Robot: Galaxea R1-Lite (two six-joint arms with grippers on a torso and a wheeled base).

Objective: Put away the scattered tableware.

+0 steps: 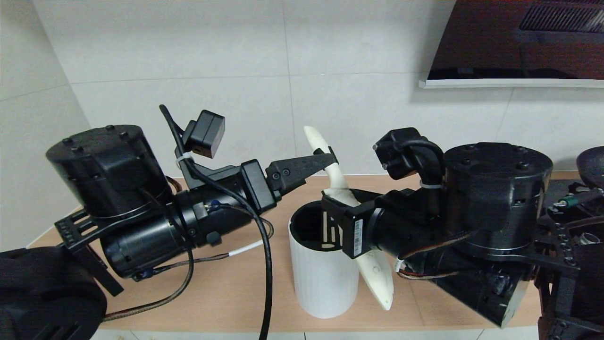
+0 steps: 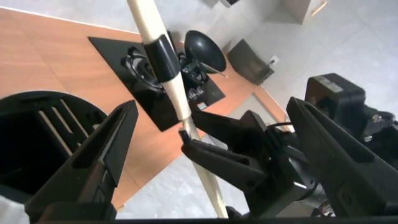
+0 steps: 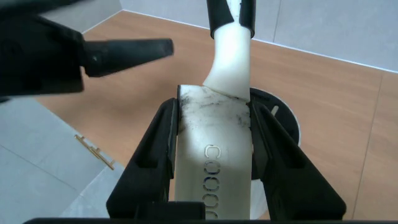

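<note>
While the right claw (image 3: 214, 109) pinches the knife (image 1: 375, 271) by its blade, tilted over the holder (image 1: 323, 283) on the counter (image 1: 226, 288), it is not yet stowed. The left claw (image 2: 211, 107) is spread around the handle (image 1: 315, 139).

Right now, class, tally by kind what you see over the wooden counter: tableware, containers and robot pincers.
Knife: 1
Utensil holder: 1
Pincers: 2, the left pincer and the right pincer
Total: 4
</note>
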